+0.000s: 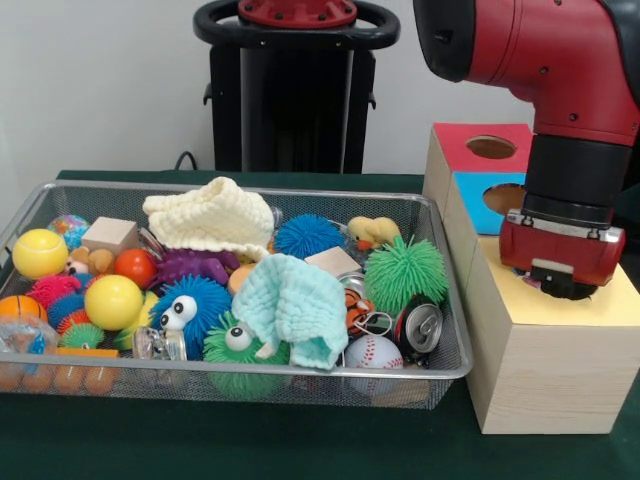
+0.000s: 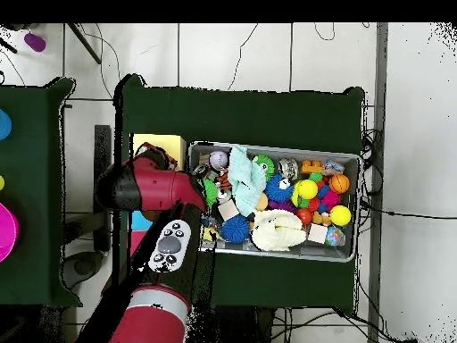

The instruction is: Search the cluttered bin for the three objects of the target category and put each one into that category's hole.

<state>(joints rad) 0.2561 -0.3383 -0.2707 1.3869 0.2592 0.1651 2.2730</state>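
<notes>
Across the lower left and centre of the front view, the cluttered bin [image 1: 300, 372], packed to its metal rim. Near its back edge, a pale yellow washcloth [image 1: 212, 220]; toward the front, a mint washcloth [image 1: 295, 305] draped over spiky balls. At the bin's right end, a green spiky ball [image 1: 405, 272], a dented can [image 1: 420, 325] and a baseball [image 1: 373, 352], all tight against the mesh wall. No telling the braided cloth toys among the heap.

Just right of the bin's rim, a row of wooden boxes: the yellow-topped box [image 1: 545, 370] nearest the camera, the blue-topped box [image 1: 478, 195] behind it, the red-topped box [image 1: 470, 135] farthest back, with a round hole [image 1: 491, 147] in its lid. Only a narrow strip between the bin's wall and the boxes.

Low over the yellow top, at the right of the frame, the gripper [image 1: 563, 285], outside the bin; spread or closed, impossible to tell.

In the overhead view, the bin [image 2: 268, 146] right of centre on green cloth, with the arm [image 2: 156, 189] left of it, above the boxes.
</notes>
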